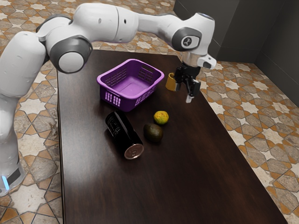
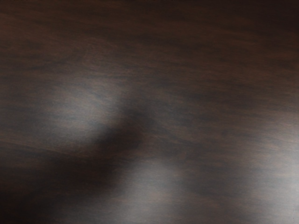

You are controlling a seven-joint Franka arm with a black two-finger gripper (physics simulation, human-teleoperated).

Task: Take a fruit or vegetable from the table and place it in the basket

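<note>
**Citrus (image 1: 161, 117) and avocado (image 1: 153, 133) waiting on the table (image 1: 196, 182)**

Nearest the exterior camera, a dark can (image 1: 122, 133) is lying on its side. Just beside it the avocado is resting on the wood, probably moderately heavy and firm, its smooth skin likely slipping under a loose pinch; its narrower middle, taken across, would be serving best. Close behind, the citrus is sitting on the table, likely lighter, slightly yielding and inclined to roll, so it would be wanting a centred, gentle squeeze at its widest part. Farther back, the purple basket (image 1: 103, 86) is standing upright, with a yellow cup (image 1: 171, 82) near its side. By the cup the gripper (image 1: 188, 93) is hanging, well apart from both fruits; whether its fingers are standing apart or together, I cannot tell.
</note>
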